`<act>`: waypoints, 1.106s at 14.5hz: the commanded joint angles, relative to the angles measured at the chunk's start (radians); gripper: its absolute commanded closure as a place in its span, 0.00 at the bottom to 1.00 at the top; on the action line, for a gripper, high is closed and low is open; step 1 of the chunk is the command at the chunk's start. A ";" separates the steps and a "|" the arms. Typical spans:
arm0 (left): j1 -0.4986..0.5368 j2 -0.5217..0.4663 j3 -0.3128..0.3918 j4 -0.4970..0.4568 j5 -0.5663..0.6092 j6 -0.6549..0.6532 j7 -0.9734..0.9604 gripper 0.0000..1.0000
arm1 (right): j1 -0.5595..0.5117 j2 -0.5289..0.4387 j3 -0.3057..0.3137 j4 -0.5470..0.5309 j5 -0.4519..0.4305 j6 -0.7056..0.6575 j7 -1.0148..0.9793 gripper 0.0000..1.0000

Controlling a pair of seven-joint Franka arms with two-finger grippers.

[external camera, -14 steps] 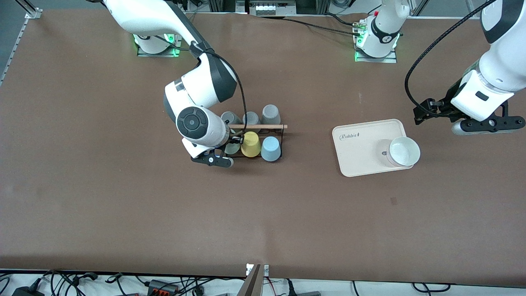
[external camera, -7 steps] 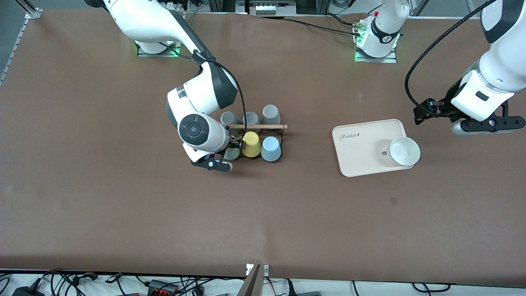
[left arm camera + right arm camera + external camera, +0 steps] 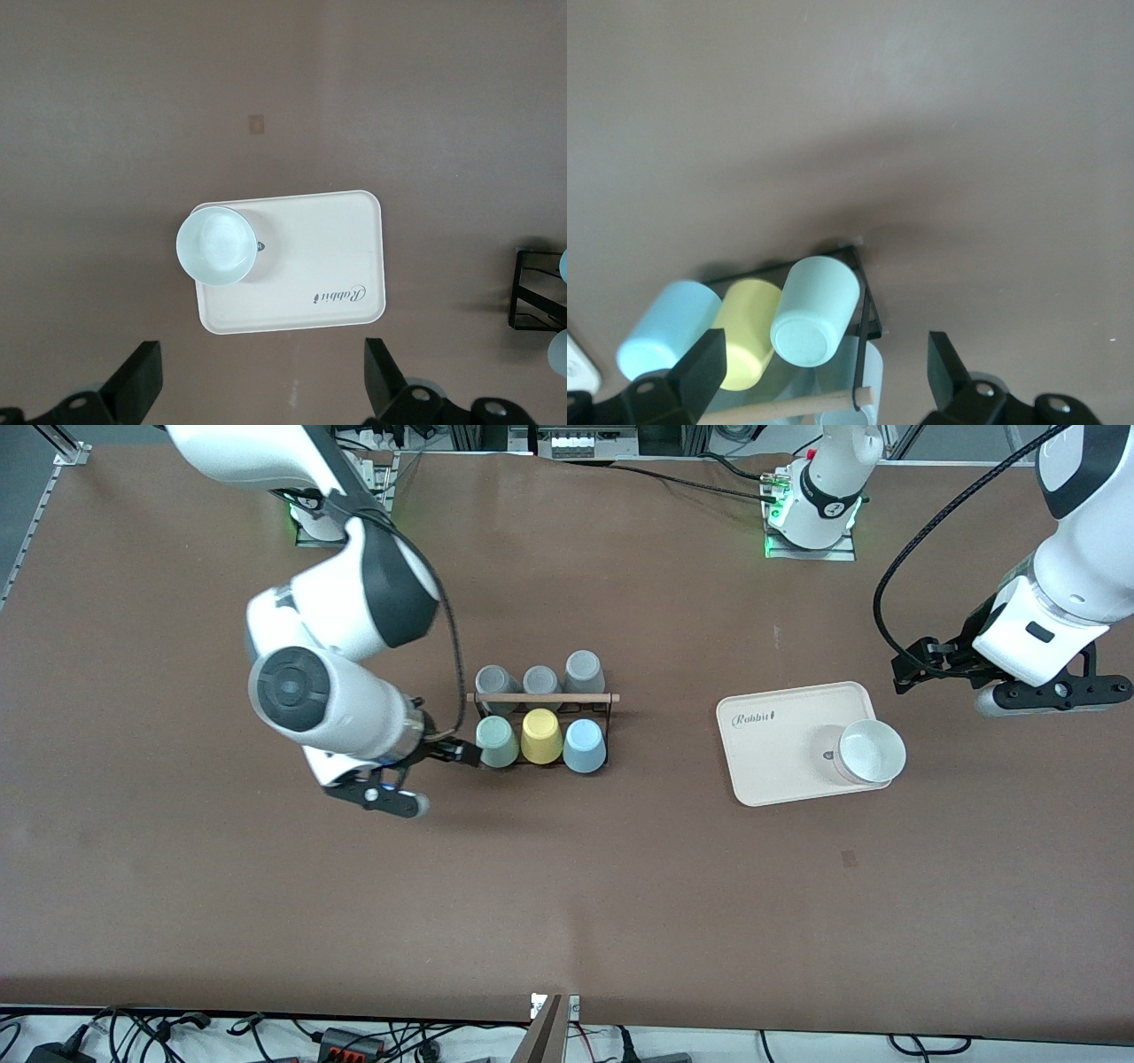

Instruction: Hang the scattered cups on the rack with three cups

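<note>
Since a second earlier the right gripper [image 3: 468,754] had let go of the green cup [image 3: 497,741] and drawn back from the rack [image 3: 542,698], and it now hung over bare table just beside the rack's end on the right arm's side, its jaws spread wide with nothing between them. The green cup sat upside down on the rack, at the end toward the right arm, in the row nearer to the front camera. Beside it stood the yellow cup [image 3: 541,736], and past that the blue cup [image 3: 585,745] at the end toward the left arm; the three touched or nearly touched. Three grey cups [image 3: 539,680] filled the row farther from the front camera, under the wooden rod [image 3: 551,698] across the top of the rack. In the right wrist view the green cup [image 3: 815,311], yellow cup [image 3: 749,333] and blue cup [image 3: 668,329] leaned side by side on the black frame [image 3: 868,305]. The left gripper [image 3: 257,376] waited in the air at the left arm's end of the table, jaws wide and empty, with a cream tray [image 3: 780,744] below it toward the rack. A white bowl [image 3: 872,751] rested on the tray's corner.
</note>
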 commanded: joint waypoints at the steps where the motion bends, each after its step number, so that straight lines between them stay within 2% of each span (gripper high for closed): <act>1: 0.006 -0.001 -0.003 0.008 0.002 -0.009 0.017 0.00 | -0.063 -0.044 0.011 0.015 -0.031 -0.061 -0.015 0.00; 4: 0.006 -0.001 -0.003 0.008 0.002 -0.009 0.017 0.00 | -0.117 -0.061 -0.023 0.017 -0.113 -0.095 -0.211 0.00; 8: 0.006 -0.001 -0.003 0.008 0.002 -0.009 0.017 0.00 | -0.232 -0.125 -0.070 -0.003 -0.113 -0.086 -0.540 0.00; 13: 0.006 -0.001 -0.003 0.008 0.002 -0.009 0.017 0.00 | -0.402 -0.280 -0.034 -0.116 -0.116 -0.069 -0.728 0.00; 16: 0.007 -0.001 -0.003 0.008 0.002 -0.009 0.017 0.00 | -0.412 -0.320 -0.031 -0.155 -0.150 -0.063 -0.759 0.00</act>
